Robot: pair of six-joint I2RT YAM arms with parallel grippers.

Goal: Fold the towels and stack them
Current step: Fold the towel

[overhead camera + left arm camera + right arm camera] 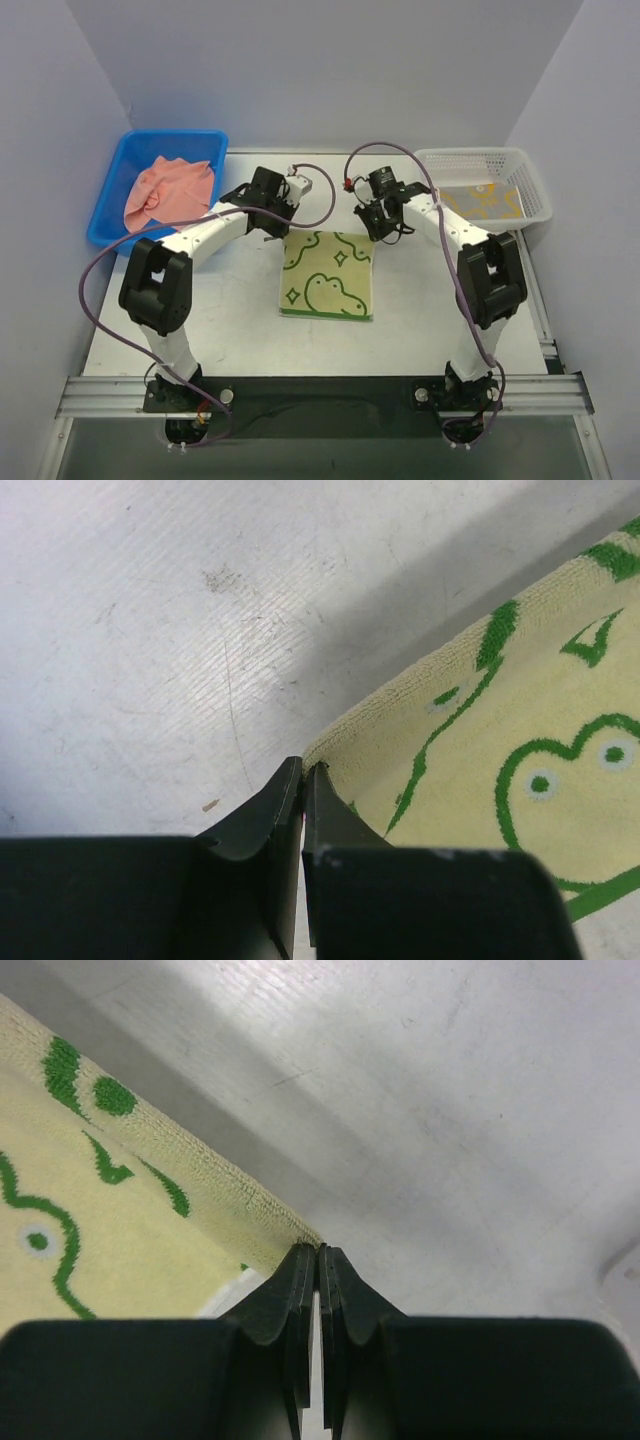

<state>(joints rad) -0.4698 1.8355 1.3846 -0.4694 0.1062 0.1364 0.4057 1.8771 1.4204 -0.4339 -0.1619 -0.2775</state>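
Observation:
A pale green towel (328, 275) with dark-green duck outlines lies folded on the table between the arms. It also shows in the left wrist view (520, 730) and in the right wrist view (100, 1210). My left gripper (277, 227) (305, 768) is shut on its far left corner. My right gripper (379, 228) (318, 1250) is shut on its far right corner, held just off the table. A salmon-pink towel (170, 190) lies crumpled in the blue bin (110, 200). A yellow printed towel (482, 203) lies in the white basket (535, 195).
The blue bin stands at the far left of the white table (200, 310) and the white basket at the far right. Purple cables loop over both arms. Grey walls close in the back and sides.

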